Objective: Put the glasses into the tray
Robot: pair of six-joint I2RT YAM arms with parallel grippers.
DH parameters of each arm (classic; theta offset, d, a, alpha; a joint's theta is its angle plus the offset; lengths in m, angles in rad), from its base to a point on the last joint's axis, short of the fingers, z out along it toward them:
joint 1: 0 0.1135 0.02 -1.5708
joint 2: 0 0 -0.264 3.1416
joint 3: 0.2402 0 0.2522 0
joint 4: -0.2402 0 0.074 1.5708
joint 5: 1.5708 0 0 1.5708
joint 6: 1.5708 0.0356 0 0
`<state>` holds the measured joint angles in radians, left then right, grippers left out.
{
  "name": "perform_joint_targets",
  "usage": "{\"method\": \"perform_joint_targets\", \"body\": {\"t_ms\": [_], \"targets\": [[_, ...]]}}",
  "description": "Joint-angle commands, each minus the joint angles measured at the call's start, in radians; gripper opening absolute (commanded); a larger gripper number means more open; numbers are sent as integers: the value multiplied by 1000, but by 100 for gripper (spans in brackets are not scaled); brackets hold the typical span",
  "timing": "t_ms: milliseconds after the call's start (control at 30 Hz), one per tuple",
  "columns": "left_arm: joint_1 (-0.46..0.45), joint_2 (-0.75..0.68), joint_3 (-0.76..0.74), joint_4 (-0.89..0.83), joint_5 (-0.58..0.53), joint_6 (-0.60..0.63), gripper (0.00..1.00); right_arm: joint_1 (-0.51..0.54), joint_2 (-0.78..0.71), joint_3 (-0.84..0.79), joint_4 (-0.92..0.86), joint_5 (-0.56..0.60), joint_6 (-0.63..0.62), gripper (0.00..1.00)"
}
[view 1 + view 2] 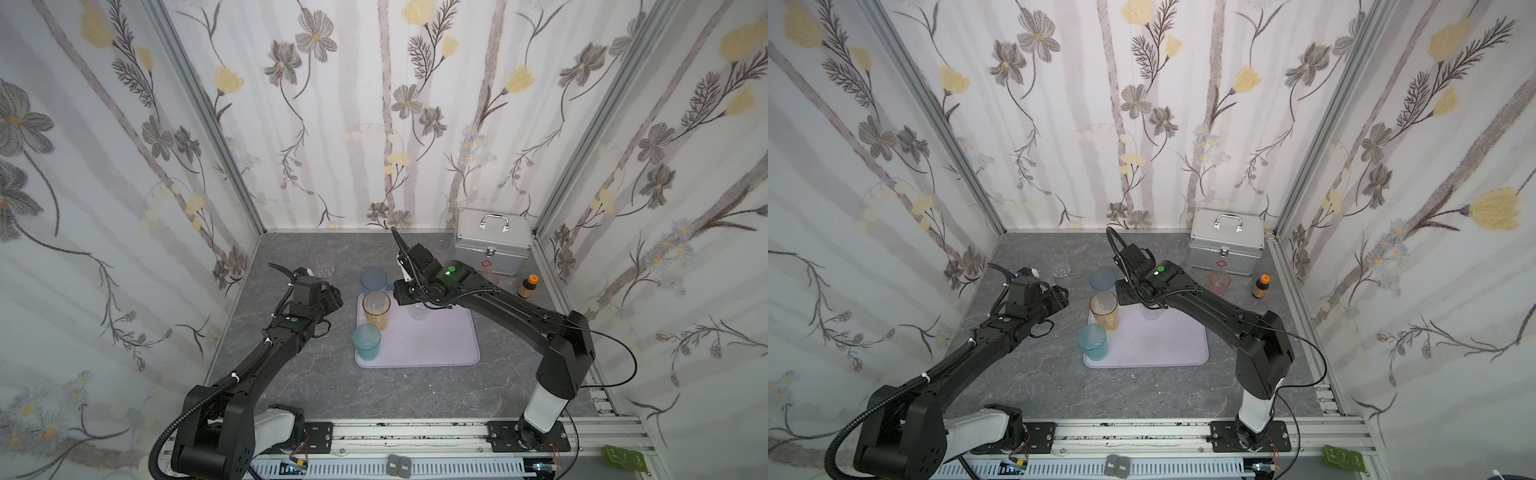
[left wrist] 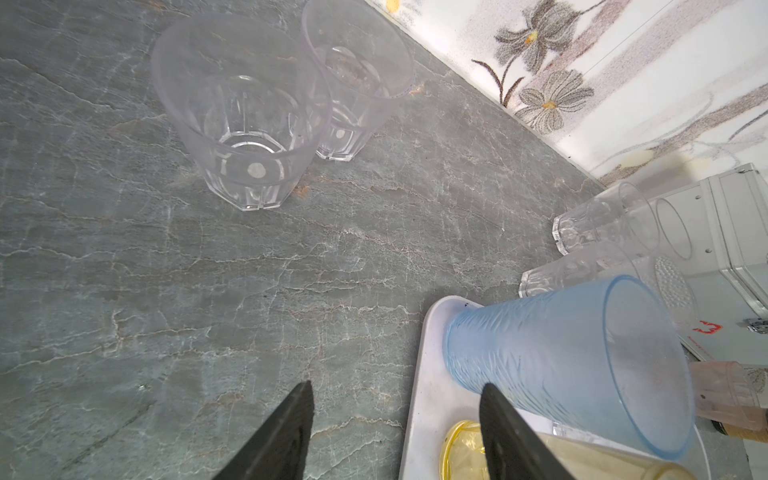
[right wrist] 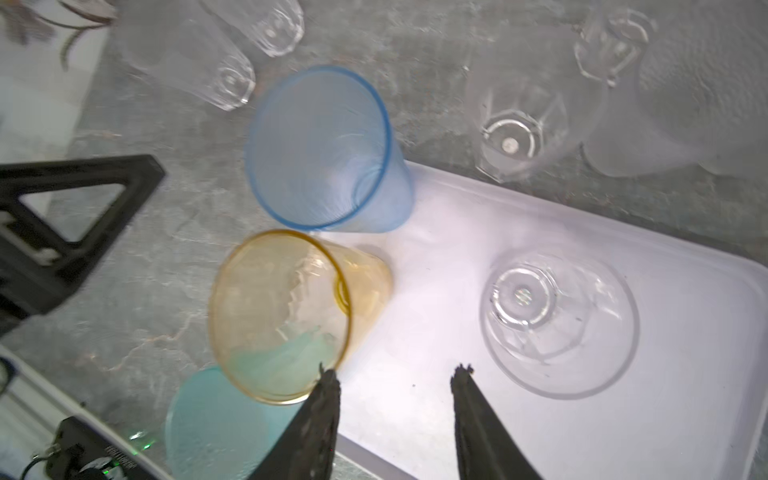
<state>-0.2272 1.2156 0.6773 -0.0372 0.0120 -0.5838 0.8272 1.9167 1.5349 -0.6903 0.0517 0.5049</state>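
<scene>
Right jaws parted, empty, over tray beside clear glass. Left jaws parted, empty, above table. Blue glass, amber glass, teal glass along tray edge.

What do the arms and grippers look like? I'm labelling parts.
The left arm and right arm are black links on white bases, each with a green wrist light. Ribbed hose runs along the left, a thin cable loops off the right. Left gripper and right gripper have black tapered fingers.

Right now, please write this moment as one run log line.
on tray: blue tumbler, amber tumbler, teal tumbler, short clear glass | left gripper: open, empty | right gripper: open, empty, over tray
</scene>
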Motion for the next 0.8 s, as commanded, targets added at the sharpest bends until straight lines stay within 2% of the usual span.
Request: {"method": "perform_joint_targets", "body": {"t_ms": [0,433,767], "targets": [[-4,17,24,30,9,-3,66,1,3,-44,114,14,30,45],[-12,62,34,30,-4,10,66,40,108,-113,289,-97,91,44],[-12,67,49,31,-8,12,66,27,103,-86,251,-90,75,44]]}}
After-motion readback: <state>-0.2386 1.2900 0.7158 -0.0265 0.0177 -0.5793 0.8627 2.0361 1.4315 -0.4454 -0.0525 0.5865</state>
